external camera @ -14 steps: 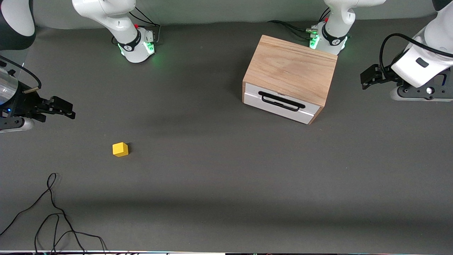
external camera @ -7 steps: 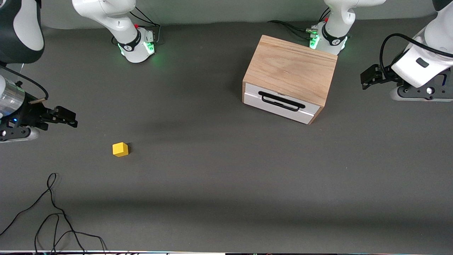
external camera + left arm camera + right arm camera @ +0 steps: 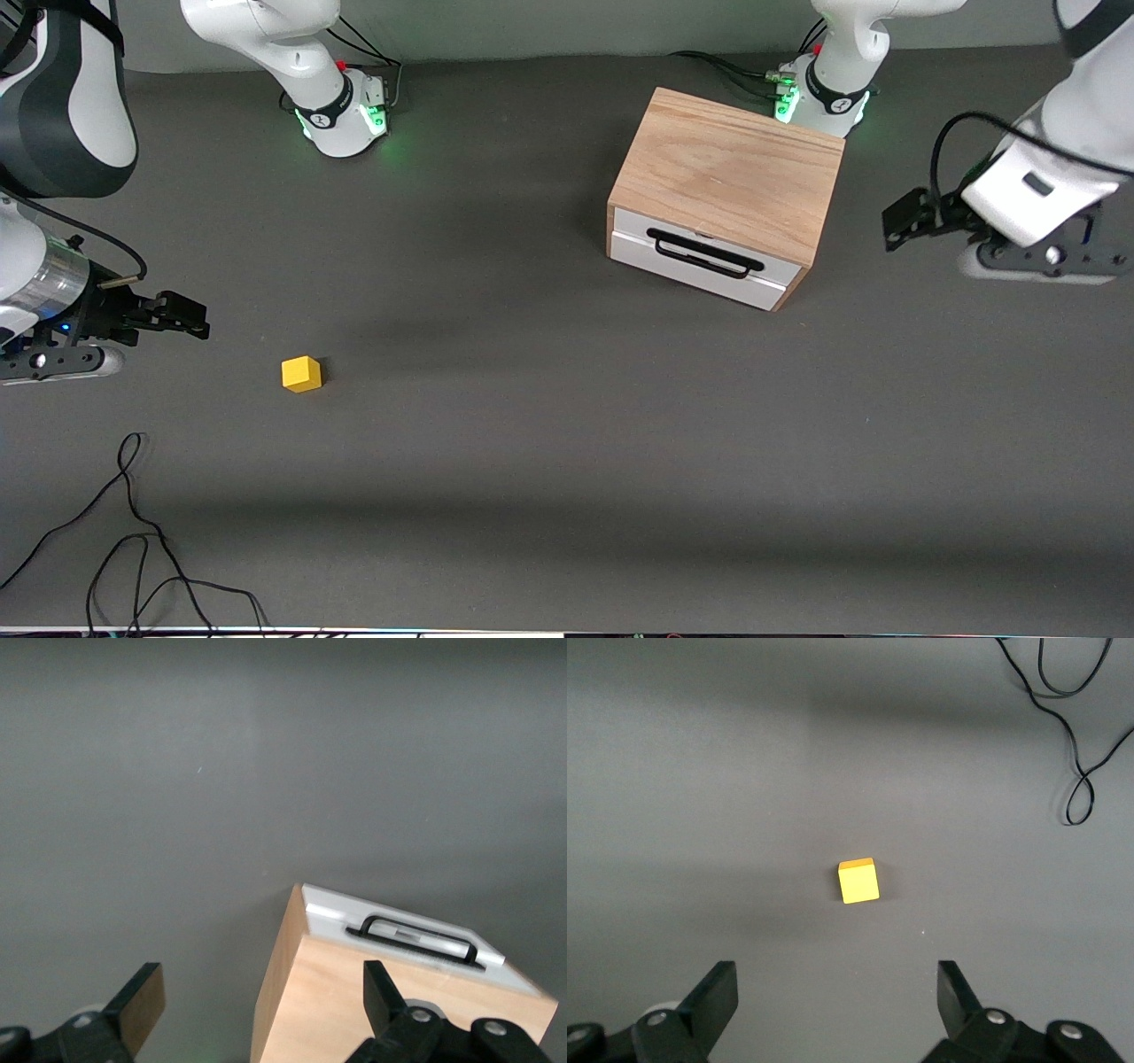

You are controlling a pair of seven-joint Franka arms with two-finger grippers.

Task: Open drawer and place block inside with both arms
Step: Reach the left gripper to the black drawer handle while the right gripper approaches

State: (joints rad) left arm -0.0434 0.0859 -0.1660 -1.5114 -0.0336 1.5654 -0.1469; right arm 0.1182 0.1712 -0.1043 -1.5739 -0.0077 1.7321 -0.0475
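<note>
The small yellow block (image 3: 301, 373) lies on the grey table toward the right arm's end; it also shows in the right wrist view (image 3: 858, 881). My right gripper (image 3: 188, 317) is open and empty, in the air beside the block. The wooden cabinet (image 3: 731, 173) stands near the left arm's base, its white-fronted drawer (image 3: 700, 266) shut, with a black bar handle (image 3: 704, 252). The left wrist view shows the cabinet (image 3: 372, 1010) and the handle (image 3: 412, 936). My left gripper (image 3: 904, 220) is open and empty, in the air beside the cabinet at the left arm's end.
A loose black cable (image 3: 133, 540) lies on the table nearer the front camera at the right arm's end; it also shows in the right wrist view (image 3: 1072, 718). The two arm bases (image 3: 341, 111) (image 3: 819, 97) stand along the table's edge by the robots.
My right gripper has moved down and toward the block. My left gripper has shifted a little toward the cabinet. The block and the drawer have not moved.
</note>
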